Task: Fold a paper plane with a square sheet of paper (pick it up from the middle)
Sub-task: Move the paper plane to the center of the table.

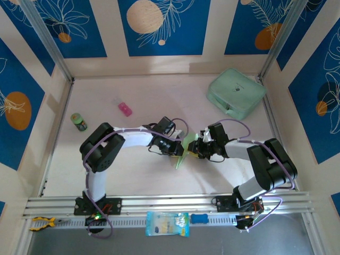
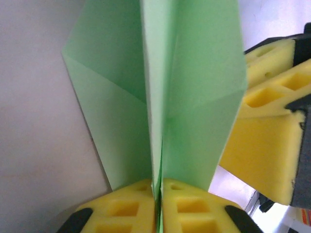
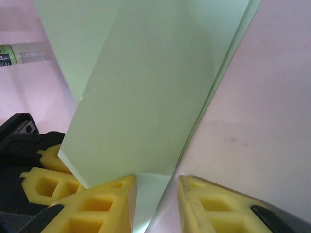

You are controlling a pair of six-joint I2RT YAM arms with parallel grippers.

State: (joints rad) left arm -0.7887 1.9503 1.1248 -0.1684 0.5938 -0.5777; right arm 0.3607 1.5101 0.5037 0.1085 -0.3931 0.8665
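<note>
One sideways tug could tear the paper plane: left gripper clamped on its crease, right gripper parted.

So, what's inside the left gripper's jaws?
The paper plane, its centre crease pinched by the left gripper between yellow pads. How far in it reaches is covered by them.

Bright even light, soft shadows; wrist close-ups blurred near lens, overhead view sharp.
</note>
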